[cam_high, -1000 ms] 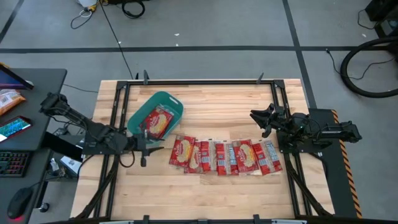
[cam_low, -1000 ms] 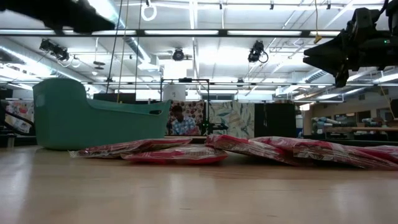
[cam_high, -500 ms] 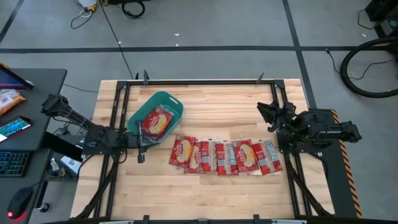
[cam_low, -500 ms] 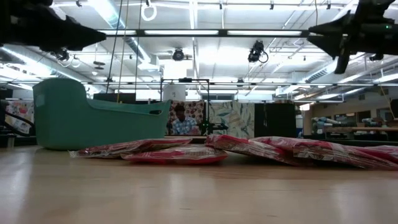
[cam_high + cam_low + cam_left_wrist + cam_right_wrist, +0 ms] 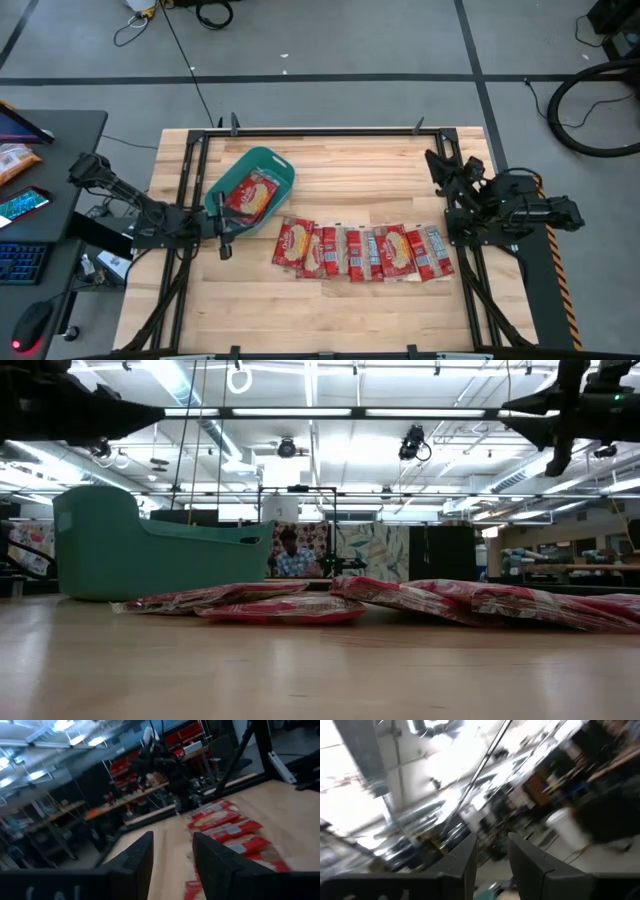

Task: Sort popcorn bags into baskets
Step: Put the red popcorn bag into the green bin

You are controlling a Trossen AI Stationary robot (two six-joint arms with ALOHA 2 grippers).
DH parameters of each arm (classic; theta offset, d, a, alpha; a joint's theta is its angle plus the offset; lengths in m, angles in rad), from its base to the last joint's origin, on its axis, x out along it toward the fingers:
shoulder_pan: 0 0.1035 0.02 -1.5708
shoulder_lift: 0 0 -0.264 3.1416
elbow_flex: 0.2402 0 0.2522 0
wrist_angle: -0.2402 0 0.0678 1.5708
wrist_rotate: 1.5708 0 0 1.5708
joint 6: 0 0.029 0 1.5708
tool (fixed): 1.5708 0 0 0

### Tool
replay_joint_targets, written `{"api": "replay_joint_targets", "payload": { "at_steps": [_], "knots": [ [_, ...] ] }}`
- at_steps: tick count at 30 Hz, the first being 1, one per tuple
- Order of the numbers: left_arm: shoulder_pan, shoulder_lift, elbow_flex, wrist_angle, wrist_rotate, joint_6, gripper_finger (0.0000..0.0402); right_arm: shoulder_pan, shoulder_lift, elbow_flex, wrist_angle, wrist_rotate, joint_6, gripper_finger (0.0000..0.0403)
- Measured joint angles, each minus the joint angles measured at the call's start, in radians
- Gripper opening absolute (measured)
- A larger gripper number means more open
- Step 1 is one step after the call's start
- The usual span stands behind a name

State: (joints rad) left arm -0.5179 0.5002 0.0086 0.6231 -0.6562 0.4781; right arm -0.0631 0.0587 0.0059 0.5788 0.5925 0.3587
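Note:
The teal basket stands at the table's left-centre with red popcorn bags stacked inside it. Several more popcorn bags lie flat in an overlapping row across the table's middle. My left gripper is open and empty. It hovers just left of the basket and aims along the row. My right gripper is open and empty, raised near the table's right edge and tipped up toward the ceiling.
Black frame rails run along the table's left and right sides and its far edge. Bare wood lies near of the bag row and far of it. A desk with a keyboard and phone stands left of the table.
My left gripper has drawn back toward the table's left edge, away from the bag row, and turned. My right gripper has pulled toward the table's right and far edges, risen and tipped upward. The bags and basket have stayed put.

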Motion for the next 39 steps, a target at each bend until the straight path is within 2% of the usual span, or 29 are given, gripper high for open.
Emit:
{"api": "replay_joint_targets", "payload": {
  "at_steps": [5, 8, 12, 18, 25, 33, 39],
  "knots": [
    [0.006, 0.001, 0.000, 0.004, -0.005, 0.087, 0.0142, -0.005, 0.111, 0.000, 0.014, -0.202, 0.131, 0.0115],
    [0.016, 0.001, 0.000, 0.007, -0.006, 0.094, 0.0142, -0.003, 0.204, 0.000, 0.057, -0.273, 0.210, 0.0115],
    [0.028, 0.001, 0.000, 0.023, -0.006, 0.085, 0.0142, 0.002, 0.345, 0.029, 0.107, -0.280, 0.242, 0.0115],
    [0.029, 0.003, -0.001, 0.015, -0.005, 0.044, 0.0142, 0.031, 0.597, 0.144, 0.108, -0.283, 0.238, 0.0115],
    [0.029, 0.003, -0.001, 0.015, -0.005, 0.030, 0.0142, 0.038, 0.867, 0.316, 0.099, -0.400, 0.144, 0.0115],
    [0.029, 0.003, -0.001, 0.007, -0.005, -0.021, 0.0142, 0.041, 1.114, 0.527, -0.141, -0.476, 0.067, 0.0115],
    [0.029, 0.003, -0.001, 0.001, -0.005, -0.022, 0.0142, 0.071, 1.304, 0.708, -0.270, -0.483, -0.032, 0.0115]
  ]
}}
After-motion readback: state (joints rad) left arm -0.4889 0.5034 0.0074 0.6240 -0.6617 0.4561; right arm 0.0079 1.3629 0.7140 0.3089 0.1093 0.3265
